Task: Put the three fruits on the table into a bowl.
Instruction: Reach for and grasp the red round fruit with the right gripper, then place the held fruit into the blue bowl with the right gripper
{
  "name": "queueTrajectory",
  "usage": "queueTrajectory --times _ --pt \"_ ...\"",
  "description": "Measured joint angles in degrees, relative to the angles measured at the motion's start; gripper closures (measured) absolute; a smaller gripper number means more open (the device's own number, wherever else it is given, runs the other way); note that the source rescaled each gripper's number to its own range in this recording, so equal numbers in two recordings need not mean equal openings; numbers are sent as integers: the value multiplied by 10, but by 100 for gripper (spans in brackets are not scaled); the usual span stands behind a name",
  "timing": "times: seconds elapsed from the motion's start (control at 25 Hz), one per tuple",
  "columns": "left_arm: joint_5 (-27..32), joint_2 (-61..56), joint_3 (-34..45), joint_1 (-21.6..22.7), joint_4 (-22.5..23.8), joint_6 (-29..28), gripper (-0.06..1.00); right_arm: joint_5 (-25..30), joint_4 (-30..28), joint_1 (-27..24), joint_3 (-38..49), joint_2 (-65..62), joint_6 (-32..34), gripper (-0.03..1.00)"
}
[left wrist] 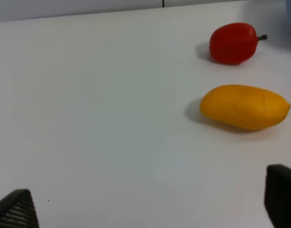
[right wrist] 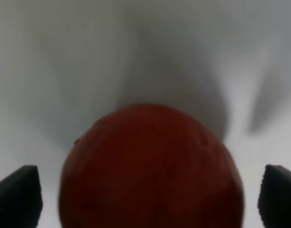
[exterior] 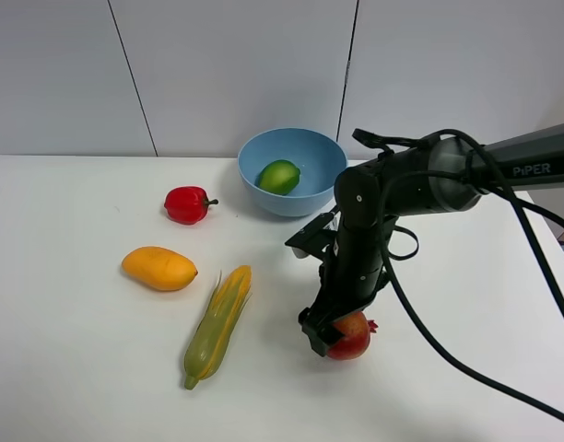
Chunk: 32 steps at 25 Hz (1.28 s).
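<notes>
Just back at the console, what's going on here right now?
The right pincer is down over the pomegranate, jaws open on either side of it, not yet gripping. The lime is already in the bowl. The mango lies on the table, untouched. The left pincer is open and empty, with the mango in its view.

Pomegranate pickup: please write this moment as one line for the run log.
lime: in bowl | pomegranate: on table, between open right gripper | mango: on table | left gripper: open
</notes>
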Motion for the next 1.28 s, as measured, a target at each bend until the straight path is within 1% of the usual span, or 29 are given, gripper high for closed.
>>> queueTrajectory --times 0.08,0.12,0.16,0.36,0.52,0.72,0.88,0.96,1.04,1.16,1.28 --pt "0 0 0 0 0 0 3 3 6 1 0 4 3 58" --pt "0 0 0 0 0 0 3 9 10 1 0 7 9 73" --pt "0 0 0 0 0 0 3 14 15 1 0 9 16 75" --pt "0 0 0 0 0 0 3 27 24 1 0 14 59 75" --pt "0 0 0 0 0 0 3 23 25 1 0 7 66 75" --pt "0 0 0 0 0 0 3 -27 23 -1 -7 -59 67 75" --pt "0 0 0 0 0 0 3 -62 16 -7 -69 -104 68 75" --pt "0 0 0 0 0 0 3 -77 10 -17 -115 -107 69 75" --pt "0 0 0 0 0 0 3 -110 8 -36 -153 -100 64 75" --pt "0 0 0 0 0 0 3 -178 0 -73 -197 -69 50 75" --pt "0 0 0 0 0 0 3 -208 -2 -103 -224 -20 49 75"
